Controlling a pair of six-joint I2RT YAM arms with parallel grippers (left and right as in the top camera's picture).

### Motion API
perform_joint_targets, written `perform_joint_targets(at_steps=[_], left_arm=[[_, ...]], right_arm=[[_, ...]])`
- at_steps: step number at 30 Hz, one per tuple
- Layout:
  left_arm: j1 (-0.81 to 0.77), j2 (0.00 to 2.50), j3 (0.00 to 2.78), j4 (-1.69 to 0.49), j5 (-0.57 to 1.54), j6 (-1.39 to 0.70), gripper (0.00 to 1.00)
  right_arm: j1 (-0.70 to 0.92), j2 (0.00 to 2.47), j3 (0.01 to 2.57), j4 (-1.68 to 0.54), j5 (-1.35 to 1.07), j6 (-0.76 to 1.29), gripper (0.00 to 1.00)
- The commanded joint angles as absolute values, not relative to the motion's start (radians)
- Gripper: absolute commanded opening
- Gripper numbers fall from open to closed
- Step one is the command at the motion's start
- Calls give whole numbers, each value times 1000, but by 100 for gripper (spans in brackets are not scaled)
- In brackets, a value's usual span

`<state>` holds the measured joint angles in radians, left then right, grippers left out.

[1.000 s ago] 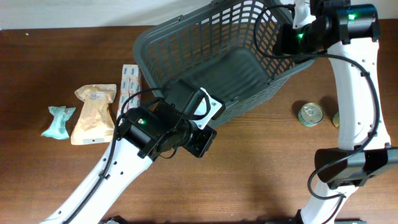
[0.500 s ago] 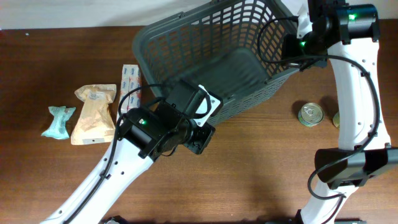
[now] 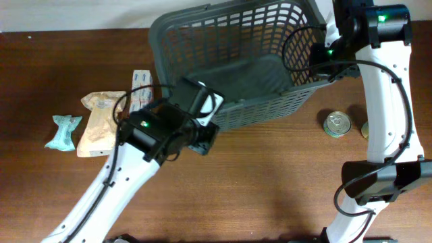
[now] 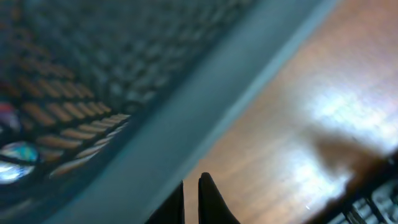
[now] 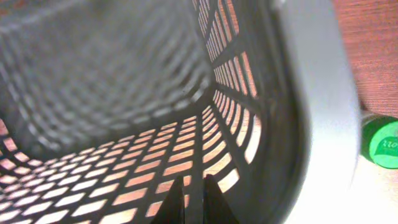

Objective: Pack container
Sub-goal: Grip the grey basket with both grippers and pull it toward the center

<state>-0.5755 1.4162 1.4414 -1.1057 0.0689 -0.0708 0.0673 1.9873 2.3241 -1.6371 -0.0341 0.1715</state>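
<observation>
**Container and both grippers, overhead and wrist views.** The container (image 3: 243,74) lies empty between the two arms. Its long axis runs crosswise to you, with the right end slightly farther away than the left.

You approach it from two sides.
- **Left gripper:** The left gripper (image 4: 191,182) sits outside the container's near long wall, close to the near-left corner. In the blurred left wrist view the thick rim crosses just above the fingertips. The jaws are drawn together with only a sliver between them and hold nothing. The left arm reaches diagonally from the near-left side of the container, its wrist aimed at that wall.
- **Right gripper:** The right gripper (image 5: 194,186) is at the container's right short end. Its jaws are likewise pinched nearly together and empty, and the fingertips point down inside the lattice wall. The right arm stands to the right of the container, its forearm turned in over the rim.

Both arms are at the container, so neither is clearly nearer. The coming move probably depends on which side of the wall each gripper stands: outside on the left, inside on the right.

The loose goods lie outside the container.
- **Left of the container:** a flat strip packet (image 3: 140,86), a beige pouch (image 3: 101,123) and a teal wrapper (image 3: 64,131).
- **Just off the near-right corner:** a tin can (image 3: 335,124) and a green-lidded jar (image 5: 382,142).
</observation>
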Motion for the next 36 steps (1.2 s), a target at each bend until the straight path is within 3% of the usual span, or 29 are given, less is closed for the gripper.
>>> perform_joint_targets(at_steps=[1, 17, 34, 35, 36], left_arm=[[-492, 1427, 1436, -1085, 36, -25, 2], [-430, 1555, 1437, -962, 66, 61, 2], [-337, 1489, 1442, -984, 111, 38, 2], [-337, 1466, 1447, -989, 107, 38, 3], [-337, 1417, 1465, -1008, 82, 38, 8]], right_arm=[[72, 1988, 2321, -1647, -70, 160, 4], [139, 1988, 2321, -1662, -125, 108, 4], [136, 1976, 2337, -1579, -120, 112, 4], [136, 1971, 2346, -1567, -120, 112, 6], [135, 1958, 2367, -1554, -120, 112, 27]])
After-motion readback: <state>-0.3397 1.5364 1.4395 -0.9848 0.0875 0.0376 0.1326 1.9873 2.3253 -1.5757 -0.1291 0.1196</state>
